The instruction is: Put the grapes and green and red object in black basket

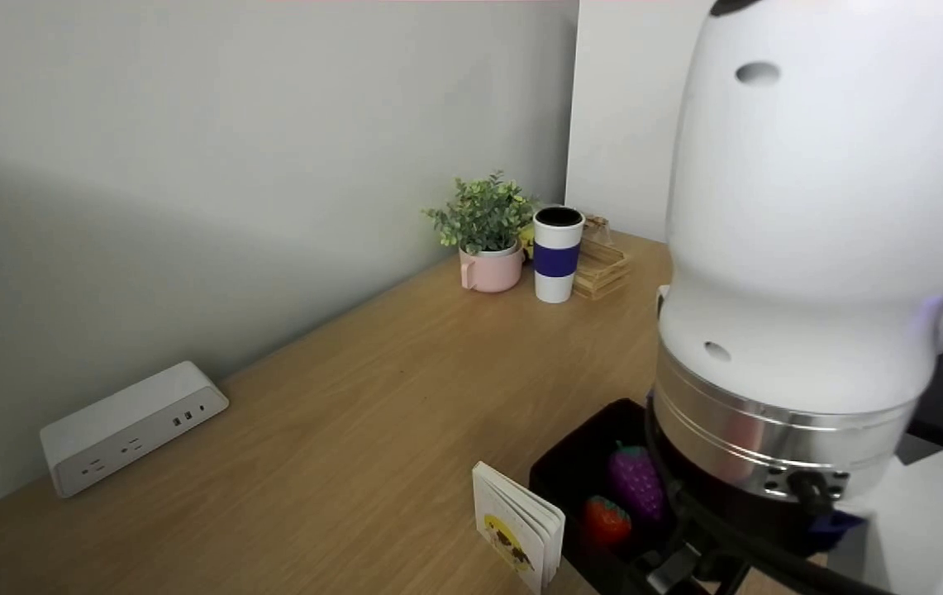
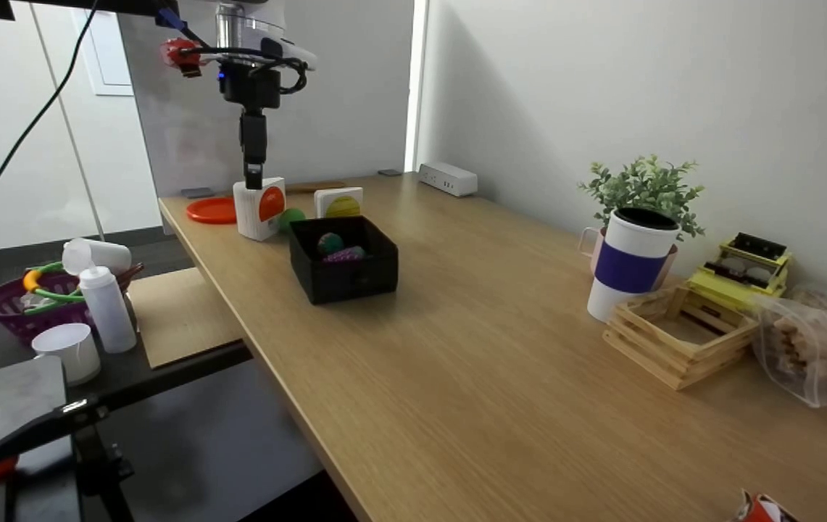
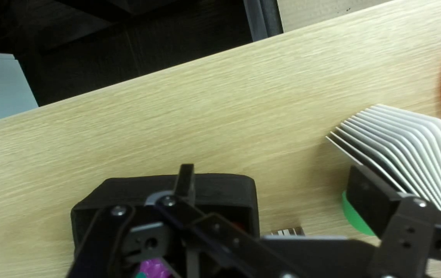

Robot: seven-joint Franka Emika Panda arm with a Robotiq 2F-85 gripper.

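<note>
The gripper [image 3: 273, 178] is spread wide, holding nothing. Below it, to one side, the purple toy grapes [image 1: 635, 483] and red toy strawberry [image 1: 606, 522] lie in the black basket [image 2: 354, 280]. Both seem light and firm; pinch round their fat middles.

In an exterior view, inside the basket [image 1: 568, 464], grapes [image 1: 637, 483] lie at one o'clock from the strawberry [image 1: 606, 521], seemingly touching; the power strip [image 1: 136, 430] sits at the basket's nine.

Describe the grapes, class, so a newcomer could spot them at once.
On the wooden desk stands a black basket beside an upright book. Inside lie the grapes, a bumpy, green-tipped bunch. Their purple colour sets them apart from the neighbouring red fruit.
</note>
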